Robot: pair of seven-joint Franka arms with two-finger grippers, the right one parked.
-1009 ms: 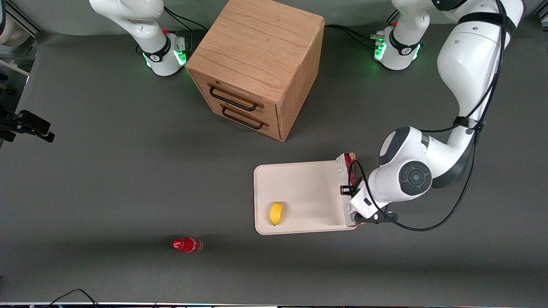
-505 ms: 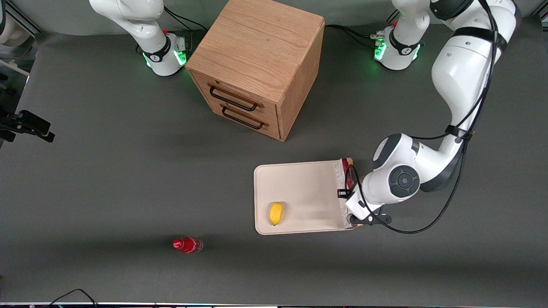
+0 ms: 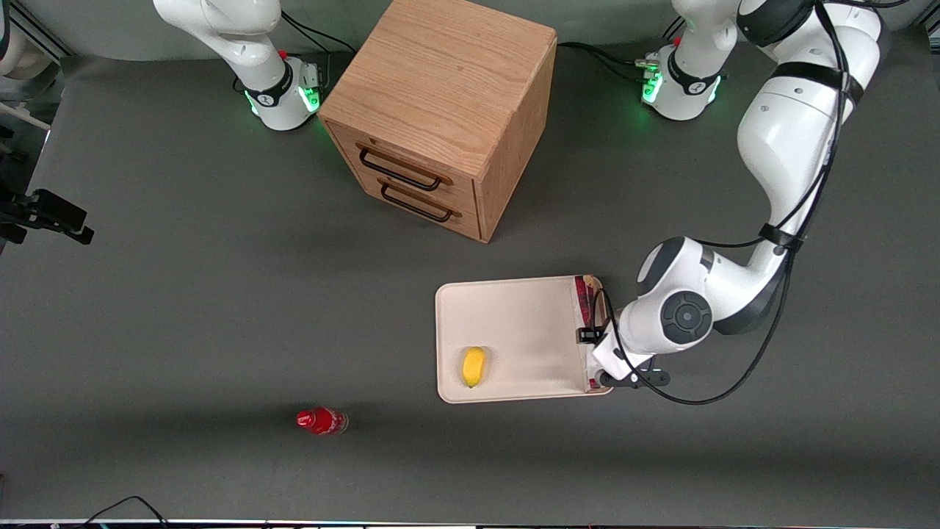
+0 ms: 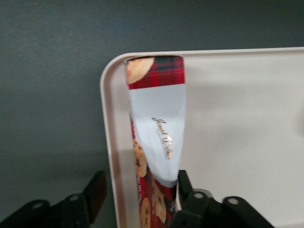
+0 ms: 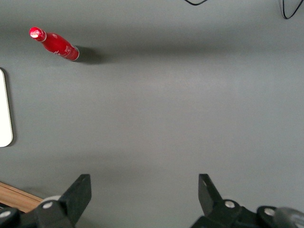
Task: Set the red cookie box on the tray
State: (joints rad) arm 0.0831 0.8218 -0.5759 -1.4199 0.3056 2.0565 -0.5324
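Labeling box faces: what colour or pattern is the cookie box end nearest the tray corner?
Red tartan with a cookie picture, above a white patch, on the red cookie box; left wrist view.

**Readable text: 2 marks, not legible**

Only lettering I can spot, besides small white print on the red bottle, is on the red cookie box [image 4: 156,123]: 1 line of slanted gold cursive script on its white patch, seen from the left wrist view. Looks like a brand signature, but I can't make out the letters. The script runs along the length of the box.

The box sits on the tray [image 4: 237,133] beside its rim, with its near end between the fingers of the gripper [image 4: 140,190]. The fingers are spread; 1 is at the box's edge, the other stands apart from it.

Front view: the box shows edge-on, no print visible. Nothing readable in the right wrist view.
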